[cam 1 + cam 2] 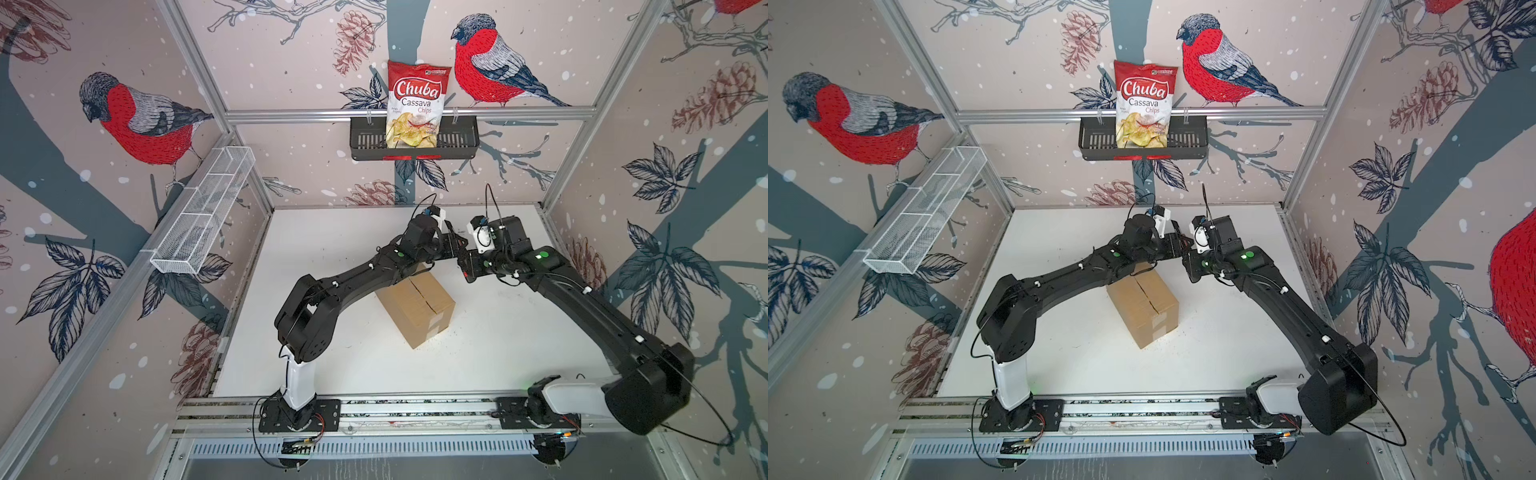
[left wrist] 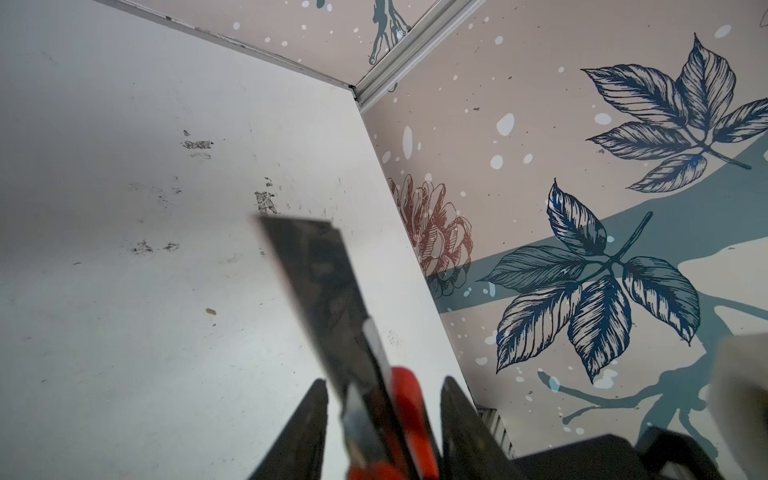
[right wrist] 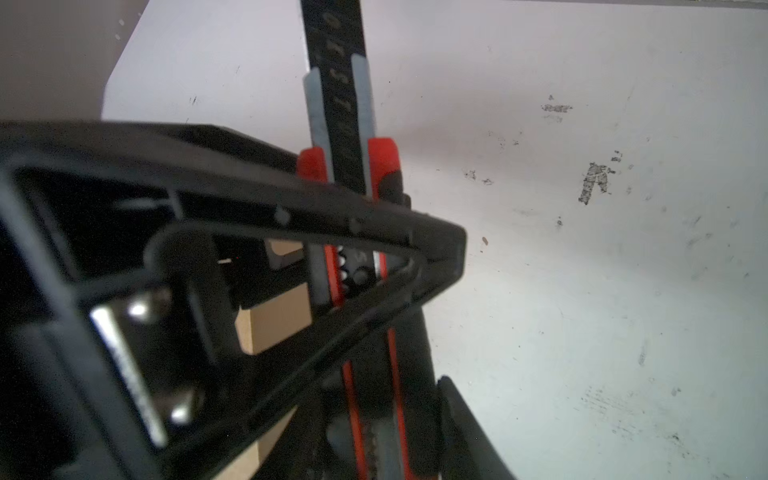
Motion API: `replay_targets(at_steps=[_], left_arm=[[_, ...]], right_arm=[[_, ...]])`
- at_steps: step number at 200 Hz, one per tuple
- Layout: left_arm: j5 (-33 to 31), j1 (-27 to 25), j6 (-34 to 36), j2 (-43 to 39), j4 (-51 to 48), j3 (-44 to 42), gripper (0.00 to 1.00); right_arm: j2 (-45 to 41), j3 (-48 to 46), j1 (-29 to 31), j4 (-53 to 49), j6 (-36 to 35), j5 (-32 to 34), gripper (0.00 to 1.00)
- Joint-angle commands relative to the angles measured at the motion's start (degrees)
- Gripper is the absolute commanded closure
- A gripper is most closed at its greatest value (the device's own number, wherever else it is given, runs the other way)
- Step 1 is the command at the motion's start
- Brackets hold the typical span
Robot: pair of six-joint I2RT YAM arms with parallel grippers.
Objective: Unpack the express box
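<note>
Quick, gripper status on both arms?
Left gripper: fingers either side of the utility knife; clamped or not cannot be told.
Right gripper: closed, holding the utility knife.

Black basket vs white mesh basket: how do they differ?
Build: the black basket has slotted sheet walls; the white mesh basket is see-through wire, split by dividers.
Place: the black basket hangs on the back wall, the white mesh basket on the left wall.
Contents: the black basket holds a chips bag standing upright; the white mesh basket shows nothing inside.
Shared: both are long, open-topped and wall-mounted.
</note>
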Motion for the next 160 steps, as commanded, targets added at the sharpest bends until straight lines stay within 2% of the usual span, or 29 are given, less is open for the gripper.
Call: replay_targets(at_steps=[1, 77, 123, 143, 160], left_arm=[[0.51, -0.11, -0.61, 0.37, 3.04, 0.28, 0.63], [0.54, -0.11, -2.3, 0.66, 5.43, -0.93, 0.88], [0.72, -0.11, -4.02, 0.14, 9.04, -2.98, 0.97], [1.06, -0.03, -5.03, -0.13, 10.86, -3.87, 0.99], [1.98, 0.06, -6.33, -0.25, 13.03, -4.68, 1.0]], right_arm=[[0.17, -0.1, 0.18, 1.99, -0.13, -0.63, 0.85], [-0.1, -0.19, 0.14, 2.54, 0.15, -0.29, 0.85], [-0.92, -1.0, 0.05, 3.47, 0.98, -0.27, 0.81], [-1.84, -2.17, 0.05, 4.78, 1.19, -0.55, 0.75], [-2.62, -3.36, -0.04, 6.37, 1.38, -1.1, 0.64]])
